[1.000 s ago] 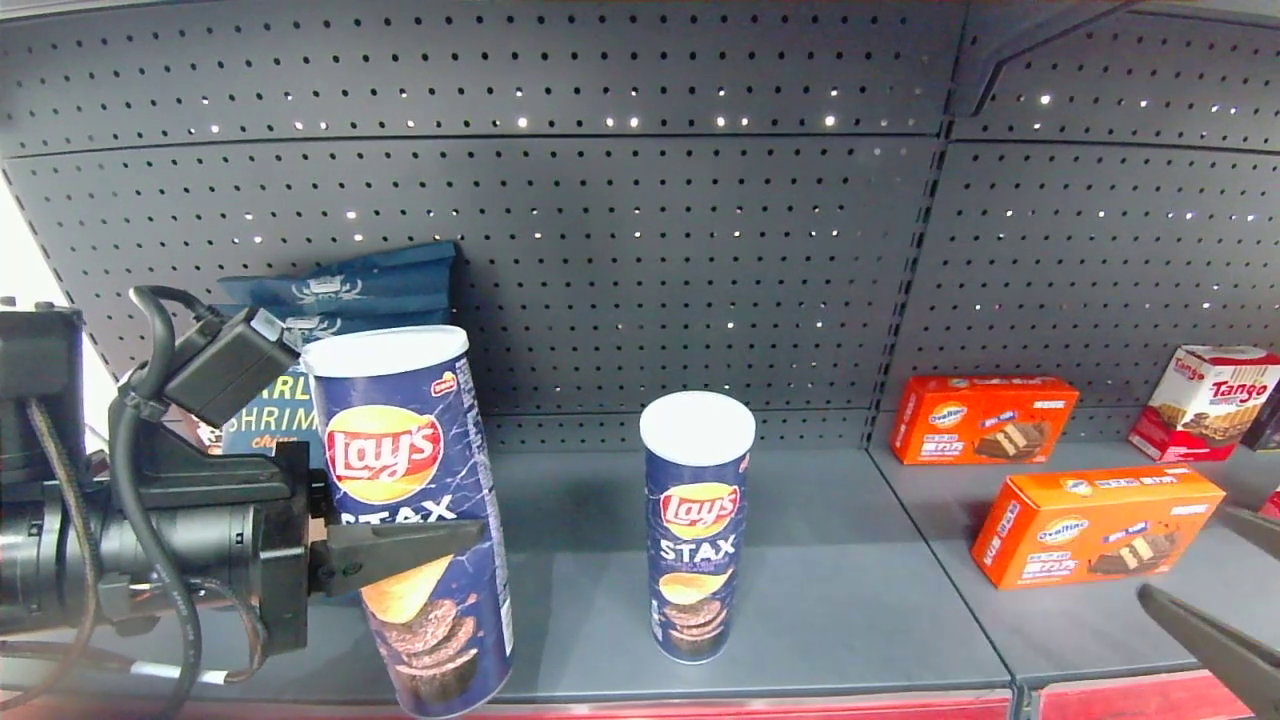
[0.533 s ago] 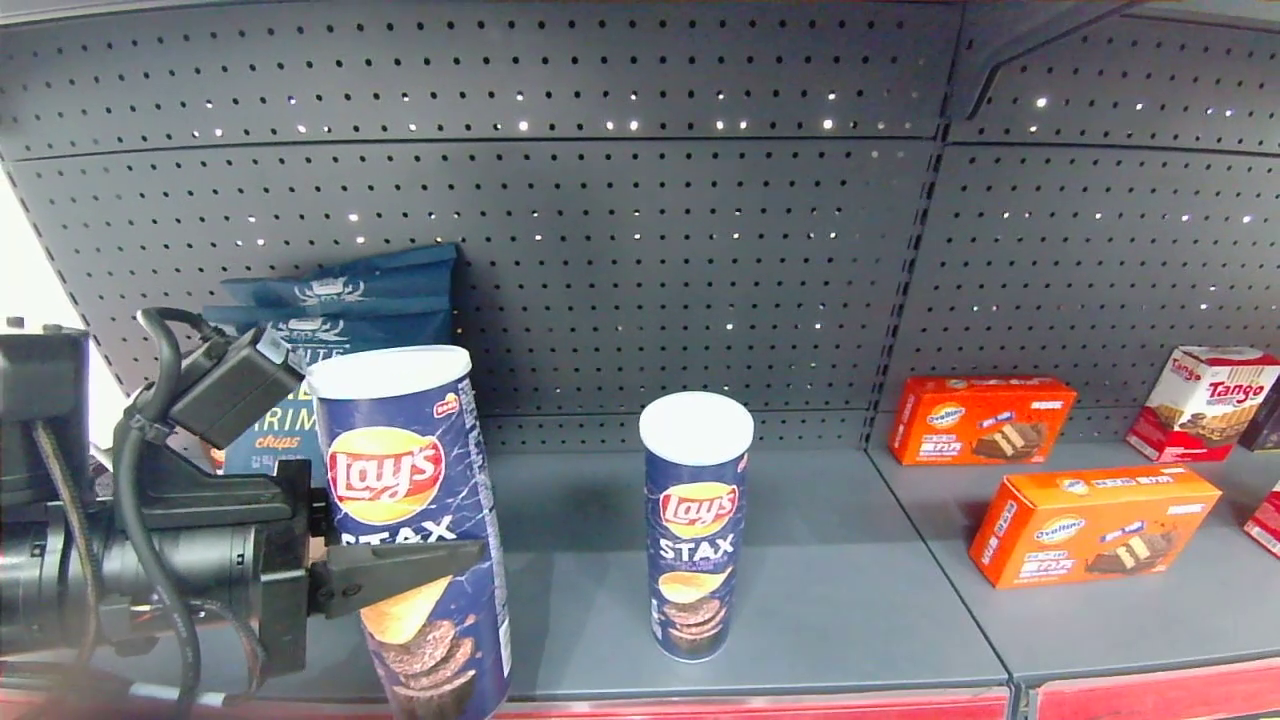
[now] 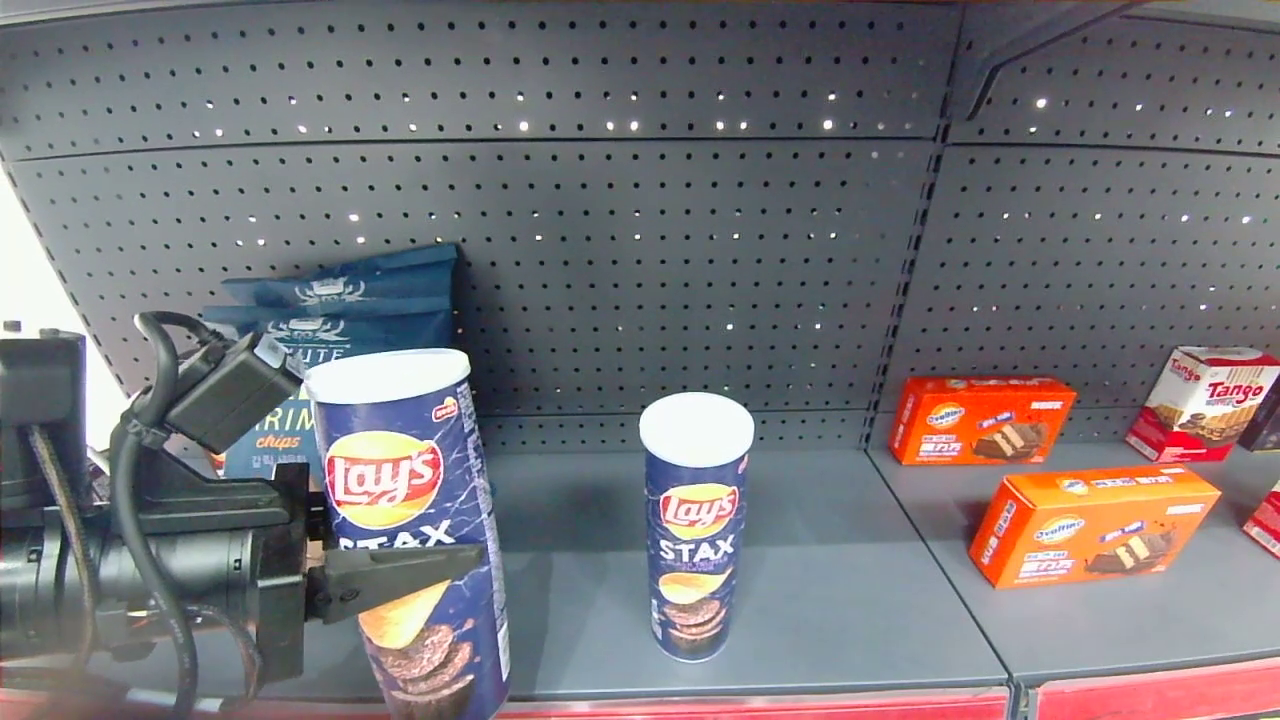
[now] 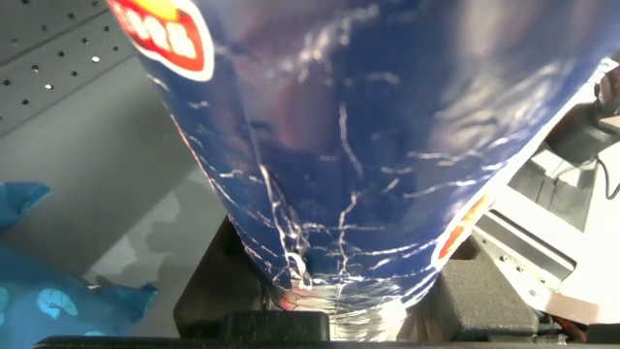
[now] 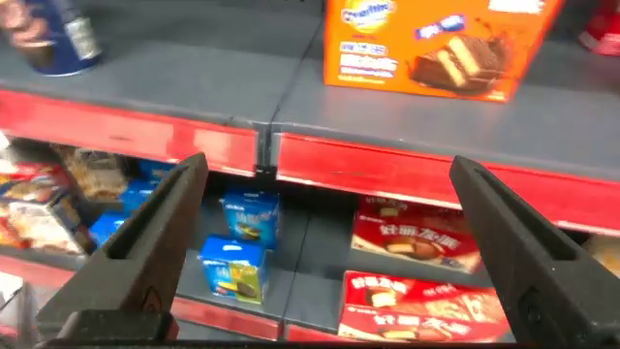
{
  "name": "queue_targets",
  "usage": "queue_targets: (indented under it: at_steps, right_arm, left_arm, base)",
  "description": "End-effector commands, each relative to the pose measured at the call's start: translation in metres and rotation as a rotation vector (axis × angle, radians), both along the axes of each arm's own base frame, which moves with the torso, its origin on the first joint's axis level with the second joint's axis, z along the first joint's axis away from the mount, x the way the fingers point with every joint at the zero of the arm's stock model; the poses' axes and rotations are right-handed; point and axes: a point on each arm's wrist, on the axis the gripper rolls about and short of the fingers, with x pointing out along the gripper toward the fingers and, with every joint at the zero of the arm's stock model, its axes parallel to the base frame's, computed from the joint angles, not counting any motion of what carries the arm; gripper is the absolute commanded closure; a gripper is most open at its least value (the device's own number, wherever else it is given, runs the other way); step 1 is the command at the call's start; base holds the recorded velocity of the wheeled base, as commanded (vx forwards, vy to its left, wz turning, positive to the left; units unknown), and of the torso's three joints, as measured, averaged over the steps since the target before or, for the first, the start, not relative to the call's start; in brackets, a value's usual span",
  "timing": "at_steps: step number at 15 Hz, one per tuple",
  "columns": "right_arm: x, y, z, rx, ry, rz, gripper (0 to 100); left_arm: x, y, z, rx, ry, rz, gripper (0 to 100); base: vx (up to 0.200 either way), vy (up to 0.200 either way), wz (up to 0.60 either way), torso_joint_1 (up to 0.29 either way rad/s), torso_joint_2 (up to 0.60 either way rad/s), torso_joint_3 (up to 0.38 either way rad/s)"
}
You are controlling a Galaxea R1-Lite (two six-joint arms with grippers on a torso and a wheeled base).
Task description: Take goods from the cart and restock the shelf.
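Left gripper [image 3: 420,570]: I see it clamped on the chips can [image 3: 400,470], at the shelf [image 3: 850,590] front.
Right gripper [image 5: 329,233]: spread apart, empty, before the shelf.

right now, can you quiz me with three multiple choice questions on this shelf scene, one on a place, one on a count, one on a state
1. Where is the free chip can?
A. upright on the shelf, to the right of the held chip can
B. lying on its side on a box
C. down in the cart

2. How many orange boxes lie on the shelf?
A. one
B. two
C. four

3. What state is the left gripper in?
A. open and empty
B. shut on the held chip can
C. shut on a blue bag

Answers:
1 A, it stands with its white lid up at mid-shelf in the head view.
2 B, one box lies behind the other on the shelf's right section.
3 B, a finger crosses the can's front, and the left wrist view has the can between the jaws.
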Motion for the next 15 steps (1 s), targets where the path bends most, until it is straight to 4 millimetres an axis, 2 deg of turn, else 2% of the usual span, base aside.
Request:
queue_targets:
  at_steps: [1, 7, 13, 15]
  right_arm:
    - [0.0, 0.0, -0.001, 0.015, 0.009, 0.0, 0]
    - [0.001, -0.001, -0.001, 0.019, 0.01, -0.008, 0]
    - [0.001, -0.001, -0.001, 0.019, 0.01, -0.008, 0]
    - [0.001, -0.001, -0.001, 0.019, 0.01, -0.008, 0]
  left_arm:
    - [0.0, 0.0, 0.0, 0.0, 0.0, 0.0, 100]
    - [0.001, -0.001, 0.0, 0.004, 0.001, -0.002, 100]
    - [0.018, -0.002, 0.012, 0.014, -0.04, 0.05, 100]
    - [0.029, -0.007, 0.011, 0.005, -0.072, 0.039, 100]
  base:
    - [0.0, 0.0, 0.0, 0.0, 0.0, 0.0]
    - [0.0, 0.0, 0.0, 0.0, 0.0, 0.0]
    - [0.0, 0.0, 0.0, 0.0, 0.0, 0.0]
    - [0.0, 0.0, 0.0, 0.0, 0.0, 0.0]
